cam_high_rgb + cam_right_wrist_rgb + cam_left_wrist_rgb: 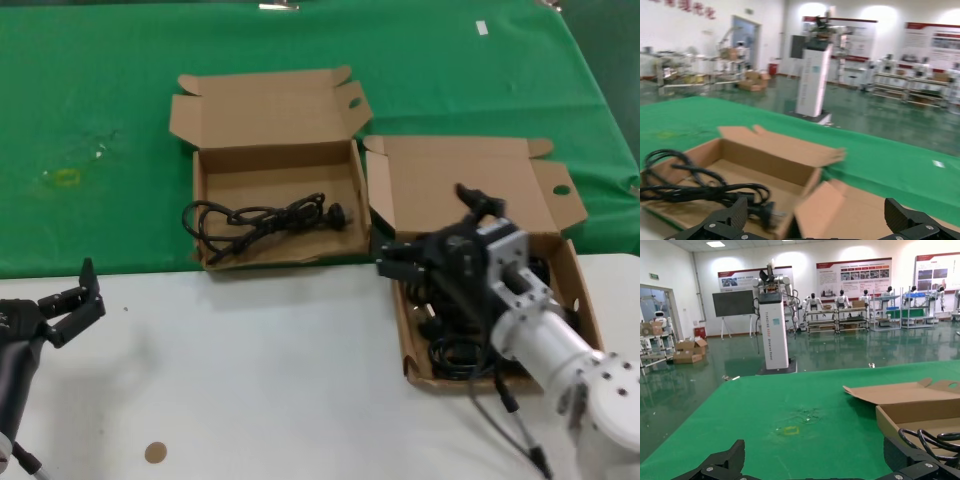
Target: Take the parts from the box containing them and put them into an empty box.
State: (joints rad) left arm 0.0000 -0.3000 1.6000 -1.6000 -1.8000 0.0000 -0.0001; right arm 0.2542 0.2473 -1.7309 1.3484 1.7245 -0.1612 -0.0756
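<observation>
Source box: the box containing them point(575, 290) sits at the right end of the table, near the front edge, lid propped open behind it, and there are black cables point(455, 355) still coiled inside!
Receiving box: an open box point(205, 215) lies toward the table's middle, just behind the line where the green cloth point(90, 120) meets the white surface point(260, 380), just beside the source box but not touching it, as far as the head view shows.
Already across: one black power cord point(262, 217) is lying inside that receiving box, one loop drooping over its left wall.
Right gripper: the right gripper point(402, 265) is poised above the left wall of the source box, fingers spread wide and nothing between them in its own wrist view.
Left gripper: the left gripper point(72, 305) waits over the white surface near the table's left front corner, fingers apart, holding nothing.
Step in hand: by my read, it's the pick, with the right arm lined up for another cable.
Next move: it looks like a drop into the tangle, closing on a single strand or plug, then a clean lift over the wall.
Watch out: those coils look interlocked, so one cable may drag its neighbours up with it.
Progress: early going, I'd say, with plenty left in the source box.
</observation>
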